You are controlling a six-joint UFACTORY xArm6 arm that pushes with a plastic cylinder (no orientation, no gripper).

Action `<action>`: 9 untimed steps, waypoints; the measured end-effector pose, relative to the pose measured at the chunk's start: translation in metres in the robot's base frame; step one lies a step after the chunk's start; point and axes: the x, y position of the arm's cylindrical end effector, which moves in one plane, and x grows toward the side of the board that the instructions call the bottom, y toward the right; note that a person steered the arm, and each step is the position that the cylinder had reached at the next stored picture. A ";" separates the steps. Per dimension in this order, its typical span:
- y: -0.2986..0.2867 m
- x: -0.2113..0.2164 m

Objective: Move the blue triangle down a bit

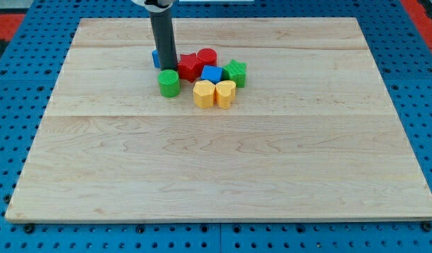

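The dark rod comes down from the table's top edge, left of centre, and my tip (166, 69) meets the table (216, 169) in the upper middle area, at the left end of a tight cluster of blocks. There is no gripper here to stand apart or together: the arm ends only in this plain rod.

The blue triangle (156, 58) sits just behind the rod, on the side toward the table's top-left corner. Only a small blue sliver shows past the rod's left side, so its shape cannot be confirmed, nor whether my tip touches it.

Just below my tip, toward the table's bottom edge, stands the green cylinder (168, 83), close against the rod's end. To the right of the tip lies the red star-like block (190, 67), and touching it behind, nearer the top edge, the red cylinder (206, 57). The blue cube (211, 74) is wedged between the red star-like block and the green star (235, 72), which is the rightmost block. Toward the bottom edge of the cluster sit the yellow hexagon (203, 93) and, touching it on the right, the yellow heart-like block (225, 93).
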 end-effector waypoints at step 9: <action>-0.074 -0.020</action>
